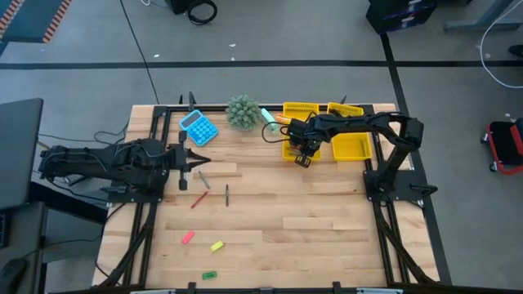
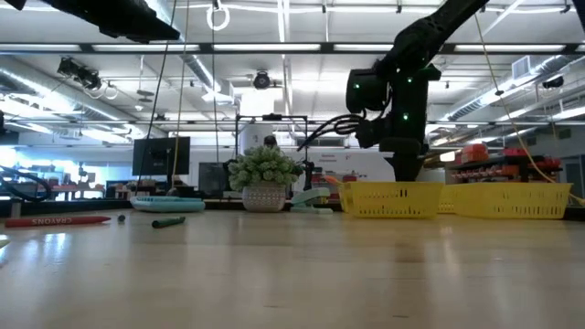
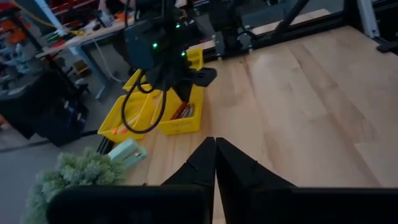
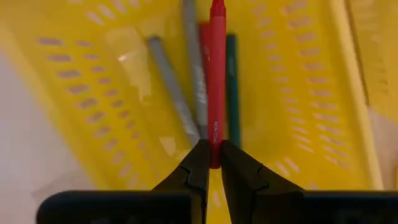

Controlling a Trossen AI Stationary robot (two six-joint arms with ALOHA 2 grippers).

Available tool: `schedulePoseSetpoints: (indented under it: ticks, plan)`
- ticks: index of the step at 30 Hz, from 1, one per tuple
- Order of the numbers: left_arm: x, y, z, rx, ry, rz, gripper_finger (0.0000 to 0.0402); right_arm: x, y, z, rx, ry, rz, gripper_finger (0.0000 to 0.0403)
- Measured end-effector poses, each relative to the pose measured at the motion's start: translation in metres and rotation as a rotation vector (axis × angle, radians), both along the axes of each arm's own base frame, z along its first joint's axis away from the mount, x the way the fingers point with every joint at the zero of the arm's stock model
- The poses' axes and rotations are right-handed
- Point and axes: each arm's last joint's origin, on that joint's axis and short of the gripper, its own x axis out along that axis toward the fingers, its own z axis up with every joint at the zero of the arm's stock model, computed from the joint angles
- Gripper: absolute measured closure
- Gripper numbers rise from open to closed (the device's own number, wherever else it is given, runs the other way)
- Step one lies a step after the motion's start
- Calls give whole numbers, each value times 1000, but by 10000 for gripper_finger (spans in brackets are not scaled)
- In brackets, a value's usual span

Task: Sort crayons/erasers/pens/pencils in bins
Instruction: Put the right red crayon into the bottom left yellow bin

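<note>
Hovering over a yellow bin (image 4: pixel 298 93), the right gripper (image 4: pixel 213 163) has its fingers pinched on a red crayon (image 4: pixel 216 74); next, release. Left gripper (image 3: pixel 214 163) moves shut near the calculator (image 1: pixel 198 127).

4 yellow bins (image 1: pixel 353 148); 3 erasers: 1 pink eraser (image 1: pixel 187 238), 1 yellow eraser (image 1: pixel 216 246), 1 green eraser (image 1: pixel 209 275). 3 loose sticks just past the left gripper (image 1: pixel 202 160) fingertips: 1 grey pen (image 1: pixel 203 178), 1 red crayon (image 1: pixel 198 200), 1 dark green stick (image 1: pixel 226 194). Pinched between the right gripper (image 4: pixel 210 163) fingers: 1 held red crayon (image 4: pixel 216 74); beyond them, in that bin: 2 grey sticks (image 4: pixel 171 87), 1 green stick (image 4: pixel 232 81). 1 blue calculator (image 1: pixel 198 127), 1 plant (image 1: pixel 242 112)
</note>
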Motion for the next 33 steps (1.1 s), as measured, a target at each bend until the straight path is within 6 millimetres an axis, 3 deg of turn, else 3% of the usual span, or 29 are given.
schedulePoseSetpoints:
  ticks: [15, 20, 24, 33]
  plan:
    - [-1, 8, -6, -75, 43, 84, 388, -3, -11, 0, 19, -29, 5, 352]
    - [5, 9, -30, -50, 51, 76, 379, -2, -10, 0, 18, -26, 25, 351]
    - [10, 9, -49, 4, -38, 63, 378, -2, -10, 0, 19, -25, 42, 351]
    - [8, 23, -68, -58, -299, 168, 390, -2, -10, 0, 25, -27, 48, 350]
